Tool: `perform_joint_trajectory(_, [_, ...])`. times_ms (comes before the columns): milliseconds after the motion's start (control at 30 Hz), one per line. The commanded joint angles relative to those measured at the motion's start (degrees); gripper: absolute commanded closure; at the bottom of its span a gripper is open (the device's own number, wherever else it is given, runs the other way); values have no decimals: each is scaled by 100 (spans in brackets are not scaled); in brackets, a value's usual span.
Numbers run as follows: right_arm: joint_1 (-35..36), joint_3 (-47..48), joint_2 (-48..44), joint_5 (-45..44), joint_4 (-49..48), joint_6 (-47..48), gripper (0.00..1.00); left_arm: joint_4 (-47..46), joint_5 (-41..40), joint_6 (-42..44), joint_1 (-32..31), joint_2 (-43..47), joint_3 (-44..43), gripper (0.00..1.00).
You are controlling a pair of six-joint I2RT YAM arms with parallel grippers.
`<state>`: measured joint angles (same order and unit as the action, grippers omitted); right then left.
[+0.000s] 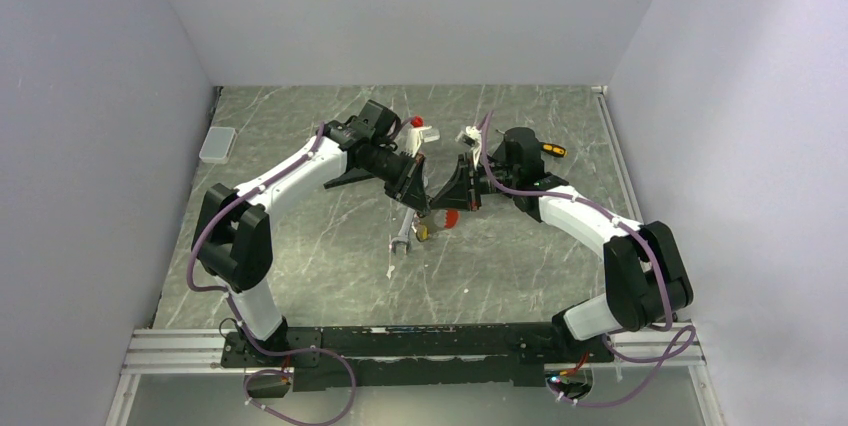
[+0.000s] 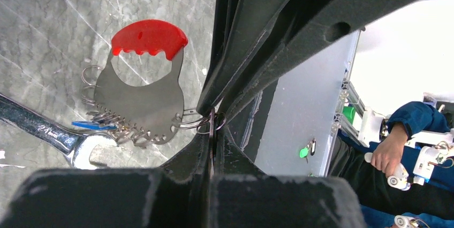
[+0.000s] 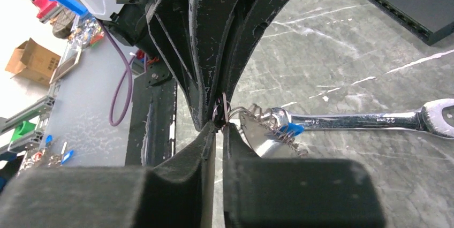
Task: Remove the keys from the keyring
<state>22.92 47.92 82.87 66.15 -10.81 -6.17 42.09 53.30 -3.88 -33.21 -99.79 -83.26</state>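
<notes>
Keyring (image 2: 142, 94): held mid-table over the wrench (image 2: 37, 129) head, keys (image 2: 91, 126) bunched along its lower edge. Pinched at its thin ring by left gripper (image 2: 212, 126) and right gripper (image 3: 219, 123), both clamped tight. Probably light, stiff, slippery; best gripped by the flat grey plate.

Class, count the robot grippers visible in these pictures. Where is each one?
2. The left gripper and the right gripper meet mid-table beside the wrench, both shut on the keyring. None seems hidden.

Left end effector (image 2: 212, 134) clamped, right end effector (image 3: 219, 127) clamped, tips meeting
</notes>
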Motion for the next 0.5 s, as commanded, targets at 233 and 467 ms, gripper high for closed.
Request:
perform_joint_trajectory(233, [24,103,-79,253,195,439,100,-239,248,-28,123,460,76,100])
perform_joint_trajectory(467, [26,-72,-505,241,11,731,100,-374,167,-150,192,415,262,100])
